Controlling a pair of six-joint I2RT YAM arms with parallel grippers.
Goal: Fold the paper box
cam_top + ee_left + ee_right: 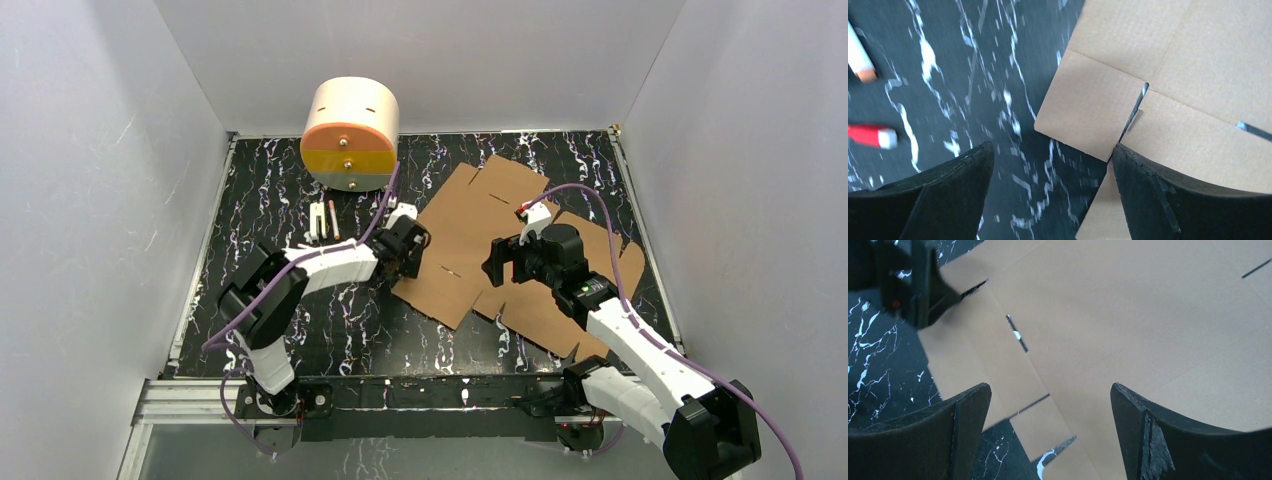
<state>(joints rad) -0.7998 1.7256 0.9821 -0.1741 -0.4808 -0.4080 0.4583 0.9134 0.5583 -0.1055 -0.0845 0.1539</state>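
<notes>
No readable text, numbers or logos anywhere -- the paper box (470,225) is plain brown cardboard with no print. The cream cylinder (350,120) has orange and yellow bands on its front but no lettering. The little pens (322,220) beside it are too small and blurry to make out any print.

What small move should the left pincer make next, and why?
Probably lower the left pincer and close on the corner flap: its jaws stand open astride that flap's edge, and the paper box lies flat, unfolded, with nothing gripped yet.
</notes>
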